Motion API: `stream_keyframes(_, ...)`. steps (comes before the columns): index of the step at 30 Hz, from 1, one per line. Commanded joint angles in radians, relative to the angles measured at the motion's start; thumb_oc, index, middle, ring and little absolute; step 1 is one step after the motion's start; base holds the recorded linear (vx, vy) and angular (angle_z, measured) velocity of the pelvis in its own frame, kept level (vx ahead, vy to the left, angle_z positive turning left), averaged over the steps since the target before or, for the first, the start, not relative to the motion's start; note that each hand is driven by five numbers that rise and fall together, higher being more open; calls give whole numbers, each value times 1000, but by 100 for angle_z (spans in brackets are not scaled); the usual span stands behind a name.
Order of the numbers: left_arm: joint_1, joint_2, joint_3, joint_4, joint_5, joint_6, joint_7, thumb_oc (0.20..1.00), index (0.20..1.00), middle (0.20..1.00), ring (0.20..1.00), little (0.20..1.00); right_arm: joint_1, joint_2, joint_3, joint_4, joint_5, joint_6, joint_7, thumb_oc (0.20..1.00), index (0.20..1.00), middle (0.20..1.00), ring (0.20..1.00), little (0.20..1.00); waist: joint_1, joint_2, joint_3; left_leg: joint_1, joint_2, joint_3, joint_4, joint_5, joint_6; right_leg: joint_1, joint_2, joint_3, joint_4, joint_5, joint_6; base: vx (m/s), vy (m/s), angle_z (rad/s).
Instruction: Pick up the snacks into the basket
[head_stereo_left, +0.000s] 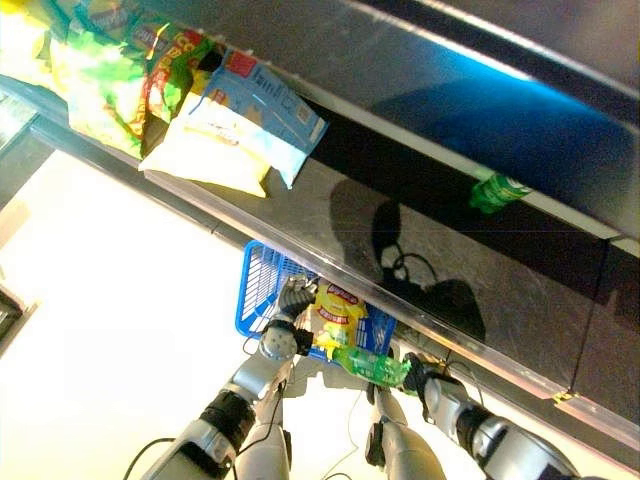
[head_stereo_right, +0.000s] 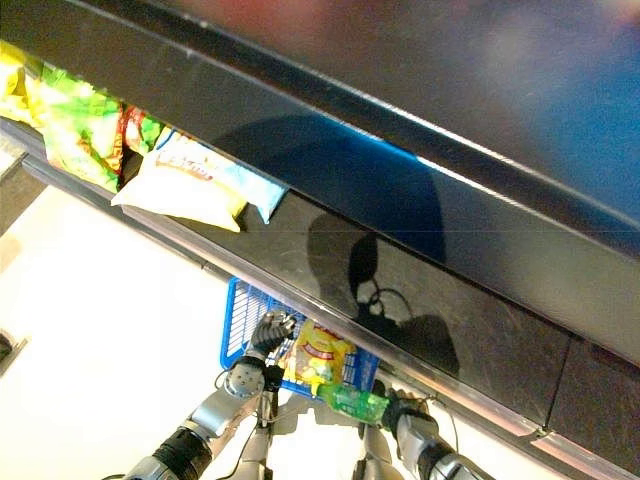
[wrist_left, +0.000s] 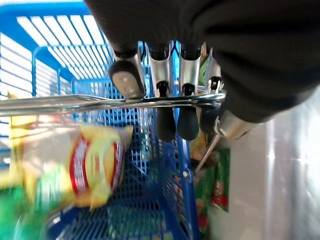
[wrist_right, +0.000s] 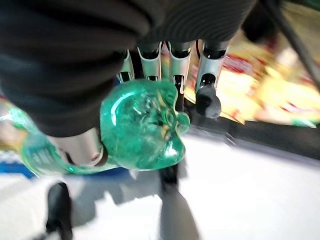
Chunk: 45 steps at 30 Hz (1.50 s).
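Dark shelf (head_stereo_left: 420, 250) runs diagonally across frame; snack bags (head_stereo_left: 215, 125) piled at its upper left. Blue basket (head_stereo_left: 262, 285) low centre, yellow snack bag (head_stereo_left: 336, 312) inside. Left hand (wrist_left: 170, 85) curled round basket's metal handle (wrist_left: 75, 103). Right hand (wrist_right: 165, 62) grips green bottle (wrist_right: 140, 125), lower centre beside basket.

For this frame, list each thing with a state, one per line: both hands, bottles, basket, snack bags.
Left hand: shut on the basket handle.
Right hand: shut on a green bottle.
Blue basket: carried, holding a yellow snack bag.
Second green bottle: lying on the shelf.
Snack bags: lying on the shelf.
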<state>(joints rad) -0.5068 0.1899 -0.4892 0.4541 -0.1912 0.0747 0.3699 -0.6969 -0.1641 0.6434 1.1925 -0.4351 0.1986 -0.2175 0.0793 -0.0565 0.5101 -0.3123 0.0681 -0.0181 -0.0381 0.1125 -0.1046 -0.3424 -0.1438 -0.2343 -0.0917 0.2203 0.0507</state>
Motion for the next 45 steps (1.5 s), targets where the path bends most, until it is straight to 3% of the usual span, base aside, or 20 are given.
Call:
stream_keyframes(1, -122, -94, -73, -175, -84, -101, 2, 200, 200, 200, 200, 200, -129, 63, 3, -14, 116, -36, -62, 200, 200, 200, 200, 200, 45, 31, 10, -45, -30, -6, -37, 25, 19, 10, -70, 12, 18, -35, 127, 0, 0, 0)
stream_keyframes(6, -129, -109, -119, -228, -122, -113, 17, 200, 200, 200, 200, 200, -221, 93, -22, -45, 221, -63, -121, 200, 200, 200, 200, 200, 72, 47, 10, -92, -39, -19, -31, 30, 23, -26, -72, -1, 20, -28, 128, -12, 11, 14)
stream_keyframes(14, -135, -122, -164, -180, -121, -104, 32, 200, 200, 200, 200, 200, -245, 148, -50, -88, 349, -104, -160, 200, 200, 200, 200, 200, 78, 49, 10, -126, -42, -26, -24, 29, 24, -52, -73, -3, 20, -28, 127, -4, 21, 6)
stream_keyframes(17, -129, -129, -204, -196, -144, -112, 28, 200, 200, 200, 200, 200, -267, 162, -117, -12, 459, -123, -179, 200, 200, 200, 200, 200, 91, 72, 10, -162, -48, -31, -16, 30, 26, -83, -77, -5, 19, -24, 128, -6, 13, 0)
stream_keyframes(20, -126, -129, -223, -228, -158, -117, 20, 200, 200, 200, 200, 200, -280, 146, -122, 26, 447, -121, -187, 200, 200, 200, 200, 200, 103, 86, 10, -179, -52, -35, -15, 32, 27, -95, -79, -9, 18, -22, 129, 0, 0, 0)
stream_keyframes(21, -125, -128, -229, -240, -159, -117, 15, 200, 200, 200, 200, 200, -282, 135, -116, 42, 430, -115, -189, 291, 291, 291, 291, 291, 108, 91, 10, -184, -55, -37, -15, 33, 28, -98, -80, -11, 17, -20, 130, 0, 0, 0)
stream_keyframes(22, -126, -121, -241, -278, -177, -125, -1, 200, 200, 200, 200, 200, -296, 106, -83, 65, 361, -101, -181, 1000, 1000, 1000, 1000, 1000, 119, 102, 10, -199, -60, -42, -15, 35, 28, -108, -81, -17, 17, -19, 132, -13, 5, 3)
stream_keyframes(30, -144, -134, -244, -355, -226, -130, -33, 200, 200, 200, 200, 200, -289, 74, -22, 126, 248, -61, -102, 1000, 1000, 1000, 1000, 1000, 131, 125, 10, -232, -70, -58, -24, 47, 24, -134, -89, -34, 15, -10, 136, -5, 0, 9)
stream_keyframes(35, -145, -155, -245, -370, -243, -107, -41, 200, 200, 200, 200, 200, -237, 91, -173, 149, 466, -73, -115, 1000, 1000, 1000, 1000, 1000, 128, 144, 10, -244, -78, -59, -30, 46, 28, -143, -100, -37, 14, -11, 138, 3, 19, 6)
stream_keyframes(37, -145, -155, -246, -370, -243, -107, -41, 200, 200, 200, 200, 200, -237, 91, -173, 149, 467, -73, -115, 1000, 1000, 1000, 1000, 1000, 129, 144, 10, -244, -78, -59, -30, 46, 28, -142, -100, -37, 14, -11, 138, 0, 0, 0)
stream_keyframes(38, -143, -158, -237, -358, -239, -103, -31, 200, 200, 200, 200, 200, -209, 91, -253, 119, 622, -106, -137, 1000, 1000, 1000, 1000, 1000, 126, 148, 10, -239, -79, -57, -31, 44, 30, -143, -102, -35, 14, -12, 139, 0, 0, 0)
stream_keyframes(40, -121, -138, -238, -352, -221, -104, -28, 200, 200, 200, 200, 200, -199, 61, -172, 88, 481, -110, -168, 1000, 1000, 1000, 1000, 1000, 123, 146, 10, -231, -77, -54, -34, 42, 27, -137, -101, -33, 12, -13, 141, 6, 17, 1)
stream_keyframes(45, -124, -125, -199, -323, -199, -113, -1, 200, 200, 200, 200, 200, -157, 54, -127, 17, 425, -124, -167, 1000, 1000, 1000, 1000, 1000, 101, 121, 10, -223, -76, -49, -28, 39, 29, -132, -101, -27, 17, -15, 139, 0, 0, 0)
